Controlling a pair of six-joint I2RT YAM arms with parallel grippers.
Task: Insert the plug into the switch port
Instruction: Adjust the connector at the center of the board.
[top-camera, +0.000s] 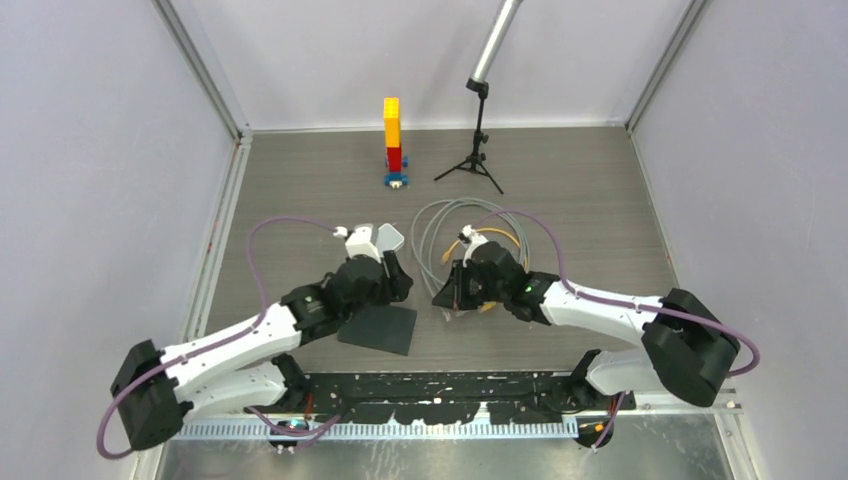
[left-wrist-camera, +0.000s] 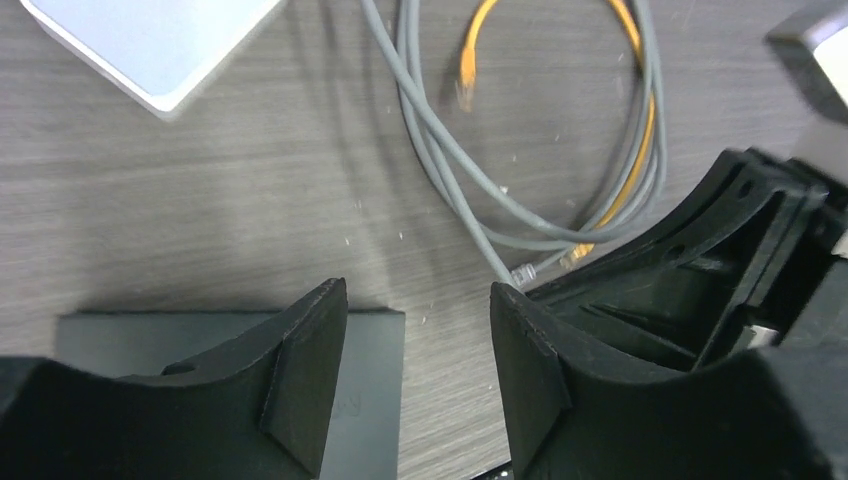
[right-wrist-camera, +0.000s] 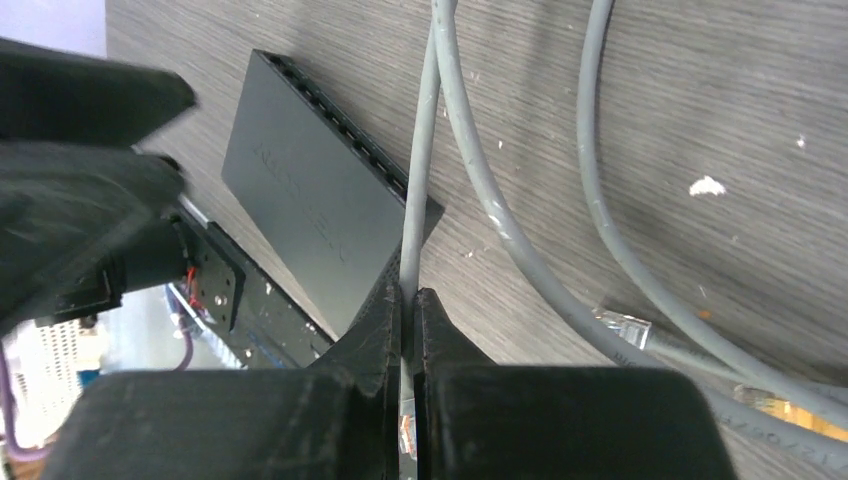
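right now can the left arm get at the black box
Probably yes: the left end effector hangs open right above the black box, nothing between them. The grey cable lies off to the side, pinched by the right end effector.

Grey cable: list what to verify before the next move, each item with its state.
1. Grip: right gripper shut on grey cable: ok.
2. Held cable's own plug in view: cannot tell; one clear plug lies loose on the table.
3. Free hand: left gripper open and empty: ok.
4. Target steadied: black box not gripped by either arm: not ok.
5. Openings seen: row of ports along the black box's edge: ok; any on the white box: cannot tell.
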